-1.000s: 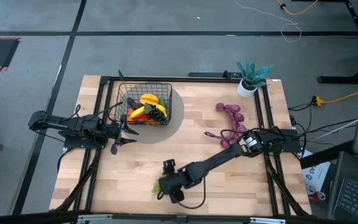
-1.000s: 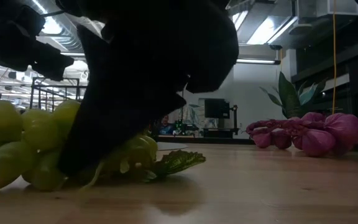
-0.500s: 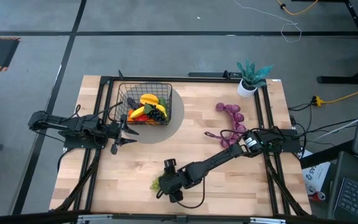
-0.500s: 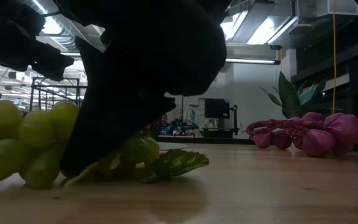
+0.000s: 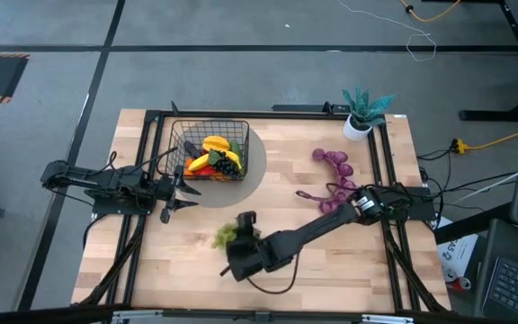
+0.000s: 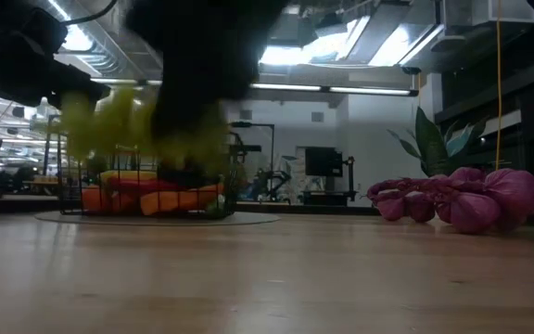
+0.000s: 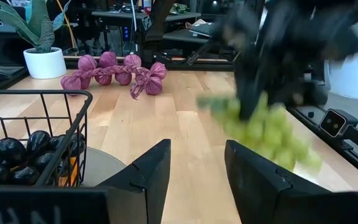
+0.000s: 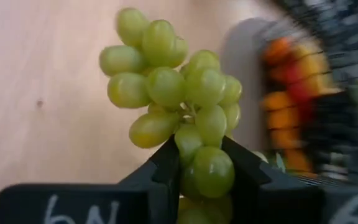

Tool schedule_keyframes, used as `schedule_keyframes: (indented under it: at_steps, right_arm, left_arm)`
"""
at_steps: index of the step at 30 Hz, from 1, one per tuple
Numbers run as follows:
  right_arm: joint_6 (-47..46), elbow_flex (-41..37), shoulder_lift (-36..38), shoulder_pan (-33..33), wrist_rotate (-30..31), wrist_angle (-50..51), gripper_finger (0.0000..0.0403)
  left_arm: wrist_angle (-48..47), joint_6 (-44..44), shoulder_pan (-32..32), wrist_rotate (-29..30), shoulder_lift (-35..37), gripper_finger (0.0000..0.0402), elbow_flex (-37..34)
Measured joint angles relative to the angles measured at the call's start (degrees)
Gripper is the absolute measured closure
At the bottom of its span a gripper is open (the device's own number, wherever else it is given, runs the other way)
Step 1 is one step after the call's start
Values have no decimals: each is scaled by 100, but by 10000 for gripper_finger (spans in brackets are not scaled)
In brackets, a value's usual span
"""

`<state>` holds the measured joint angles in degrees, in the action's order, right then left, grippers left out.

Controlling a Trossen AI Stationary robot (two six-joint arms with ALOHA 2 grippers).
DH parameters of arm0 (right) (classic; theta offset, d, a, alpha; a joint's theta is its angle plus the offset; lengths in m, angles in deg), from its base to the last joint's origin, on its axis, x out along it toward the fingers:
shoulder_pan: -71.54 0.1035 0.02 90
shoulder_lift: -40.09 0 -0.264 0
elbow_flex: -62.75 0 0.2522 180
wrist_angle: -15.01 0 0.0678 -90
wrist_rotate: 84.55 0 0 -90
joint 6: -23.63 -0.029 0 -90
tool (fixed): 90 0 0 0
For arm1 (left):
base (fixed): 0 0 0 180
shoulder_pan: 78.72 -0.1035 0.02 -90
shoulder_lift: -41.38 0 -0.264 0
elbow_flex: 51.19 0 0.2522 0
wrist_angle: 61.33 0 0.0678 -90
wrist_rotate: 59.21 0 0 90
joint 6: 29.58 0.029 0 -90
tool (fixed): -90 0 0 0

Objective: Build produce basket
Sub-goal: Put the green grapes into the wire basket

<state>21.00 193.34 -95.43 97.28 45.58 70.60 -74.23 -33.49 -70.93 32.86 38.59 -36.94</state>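
Note:
My right gripper [image 5: 234,241] is shut on a bunch of green grapes [image 8: 173,87] above the table's near middle. The grapes [image 6: 109,125] are clear of the wood. The black wire basket [image 5: 209,121] stands at the far left on a grey round mat, holding a banana, dark grapes and red and orange pieces. My left gripper [image 7: 197,149] waits open just near of the basket, pointing level toward the table's right. A purple string of produce [image 5: 335,171] lies on the table at the right. My right gripper pinches the bunch at one end, a few grapes [image 8: 209,169] caught between its two fingers [image 8: 166,163]. The fingers slant down from the table's right. The rest of the bunch [image 7: 263,127] juts out past the fingertips, lifted clear of the table.
A teal potted plant in a white pot [image 5: 360,112] stands at the far right corner. Black rails [image 5: 147,162] run along the table's left and right sides. Bare wood lies between the basket and the purple string.
My right gripper has risen, tipped less steeply and gone a little toward the far edge, nearer the basket. The green grapes, which lay on the table with their leaf, are now lifted clear with it.

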Motion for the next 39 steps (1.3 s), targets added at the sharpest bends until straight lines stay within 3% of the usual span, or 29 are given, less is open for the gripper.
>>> schedule_keyframes:
  at_steps: [7, 10, 20, 24, 28, 34, 39]
  right_arm:
    - [-301, 1356, 19, -99, 985, 1815, 317]
    - [-297, 1814, 29, -172, 1121, 2343, 317]
    - [518, 1822, 388, -954, 1440, 1917, 318]
    - [1082, 1804, 464, -1465, 1290, 1351, 318]
    - [1403, 1815, 473, -2069, 341, 595, 318]
    - [1110, 1815, 471, -2960, -2258, -110, 318]
    - [902, 1810, 471, -3518, -2975, -186, 318]
  left_arm:
    - [0, 0, 0, 0, 2, 255, 0]
    - [0, 0, 0, 0, 1, 255, 0]
    - [0, 0, 0, 6, 2, 255, 2]
    - [-2, 0, 0, 4, 2, 255, 2]
    - [0, 0, 0, 4, 2, 255, 2]
    - [0, 0, 0, 4, 2, 255, 2]
    - [0, 0, 0, 3, 2, 255, 2]
